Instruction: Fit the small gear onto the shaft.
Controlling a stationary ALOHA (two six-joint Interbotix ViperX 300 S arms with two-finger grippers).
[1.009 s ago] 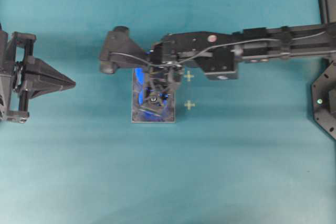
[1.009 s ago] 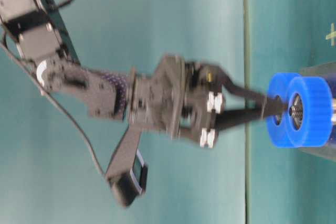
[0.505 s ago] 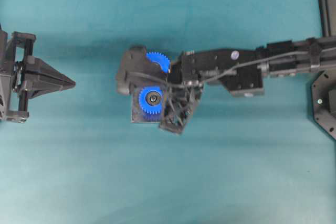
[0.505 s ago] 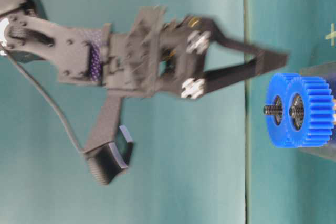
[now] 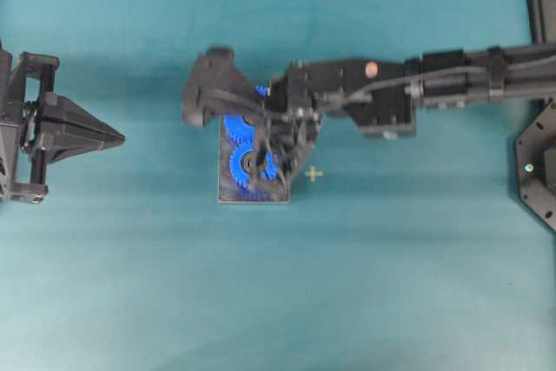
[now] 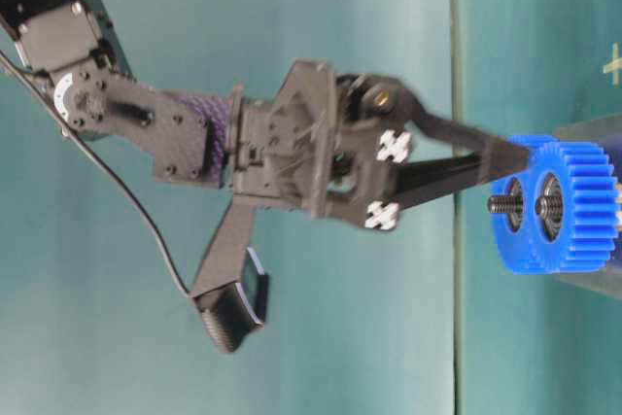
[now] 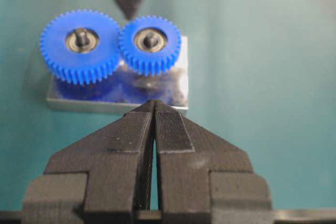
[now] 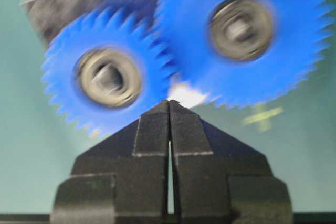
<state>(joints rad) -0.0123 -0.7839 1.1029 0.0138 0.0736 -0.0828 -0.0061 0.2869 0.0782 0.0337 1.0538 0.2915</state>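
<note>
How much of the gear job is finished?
Done: the small gear sits on its shaft, teeth meshed with the big gear on the plate. In hand: nothing; the right claw is shut and empty beside the gears, the left claw shut too. Left: backing away.

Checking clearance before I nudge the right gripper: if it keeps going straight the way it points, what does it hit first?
The right gripper, shut and empty, aims at where the small gear meshes with the larger gear. It would likely meet their teeth first; which gear is unclear.
</note>
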